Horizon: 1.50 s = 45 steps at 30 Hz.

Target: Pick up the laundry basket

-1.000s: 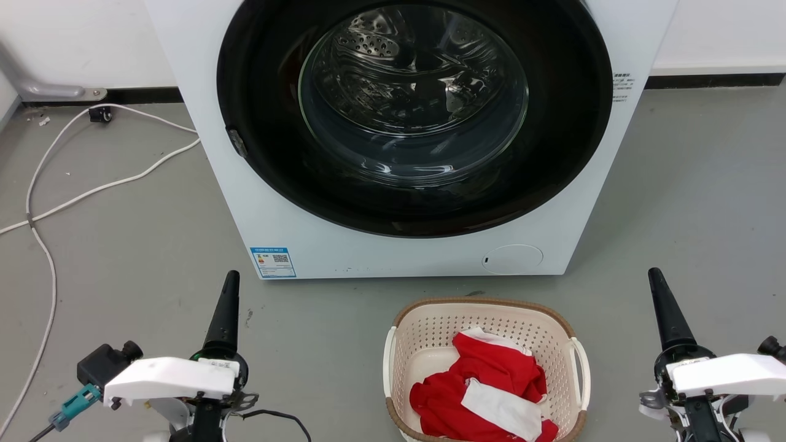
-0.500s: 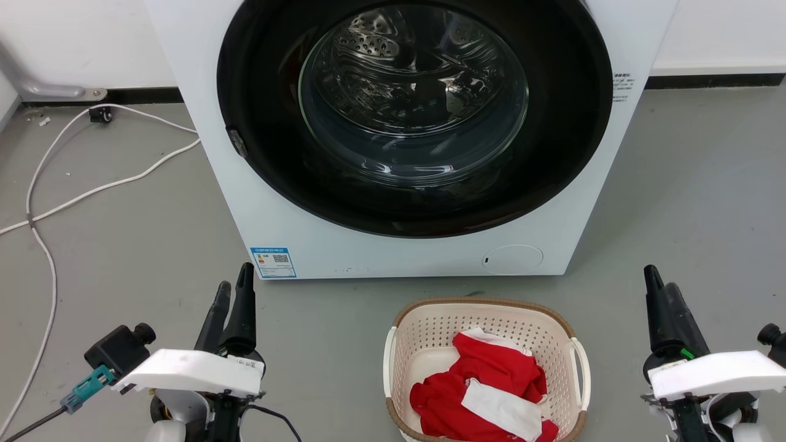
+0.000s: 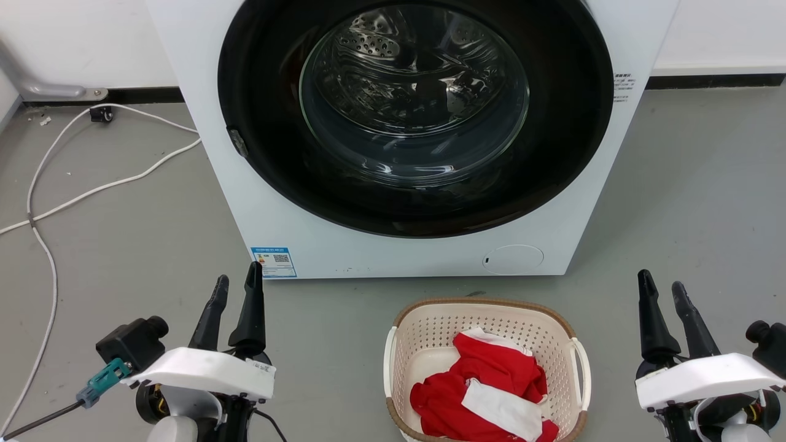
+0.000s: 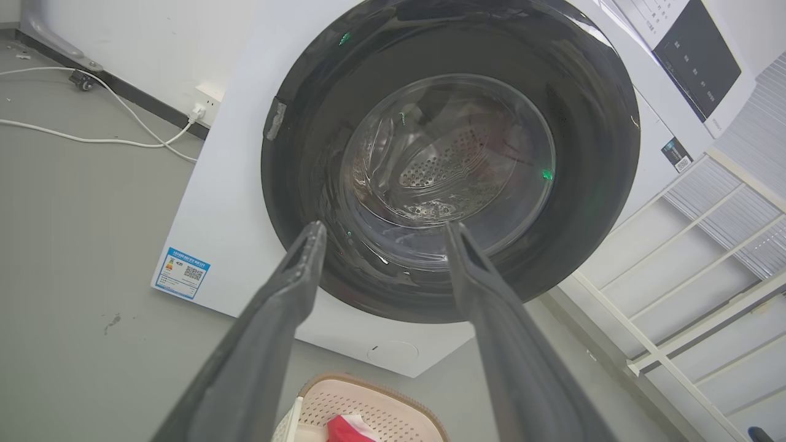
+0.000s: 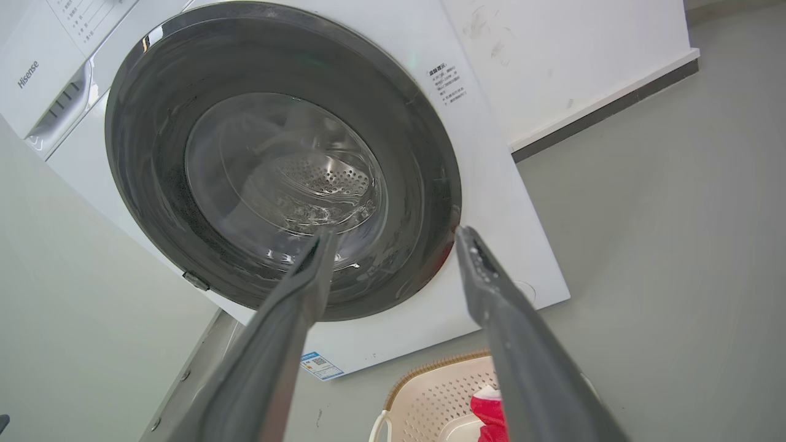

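A white washer point(image 3: 368, 258) stands on grey floor point(image 3: 675, 202), white cable point(image 3: 123, 181) beside it.

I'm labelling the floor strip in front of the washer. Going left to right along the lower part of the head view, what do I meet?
white cable → left hand → laundry basket → right hand

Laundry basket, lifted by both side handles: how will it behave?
Probably light: the laundry basket has perforated plastic walls and holds only red-and-white cloth. Likely stiff, though walls may flex. Cloth sits near-side, so slight tilt possible.
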Available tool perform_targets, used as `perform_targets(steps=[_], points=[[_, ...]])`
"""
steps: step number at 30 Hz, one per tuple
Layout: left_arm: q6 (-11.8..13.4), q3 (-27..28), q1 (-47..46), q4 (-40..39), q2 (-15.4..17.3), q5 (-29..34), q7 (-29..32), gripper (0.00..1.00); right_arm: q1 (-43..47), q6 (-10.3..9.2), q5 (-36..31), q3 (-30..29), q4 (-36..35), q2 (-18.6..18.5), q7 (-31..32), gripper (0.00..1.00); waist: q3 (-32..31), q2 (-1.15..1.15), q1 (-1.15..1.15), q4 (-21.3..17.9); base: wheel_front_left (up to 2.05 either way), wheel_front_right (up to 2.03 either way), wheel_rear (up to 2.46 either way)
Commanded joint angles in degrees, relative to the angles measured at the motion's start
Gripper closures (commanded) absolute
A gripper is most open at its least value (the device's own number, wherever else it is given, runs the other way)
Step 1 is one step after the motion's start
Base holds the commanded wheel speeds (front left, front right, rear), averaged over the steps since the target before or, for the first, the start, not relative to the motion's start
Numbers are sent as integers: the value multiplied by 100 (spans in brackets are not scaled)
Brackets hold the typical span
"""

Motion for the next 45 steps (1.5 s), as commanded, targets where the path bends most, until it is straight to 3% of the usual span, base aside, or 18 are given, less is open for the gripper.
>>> perform_targets(steps=[1,21,45], points=[[-16,-17,-150,-34,58,217,-61,0,-6,0,-236,3,-93,4,-44,0,-1,0,0,3,0,0,0],[17,-140,-179,132,128,1629,-364,0,128,0,-1793,-71,-169,15,-112,0,-15,0,0,20,0,0,0],[76,-245,-250,268,104,2816,-649,0,126,0,-2931,-50,-77,25,-260,0,40,0,0,21,0,0,0]])
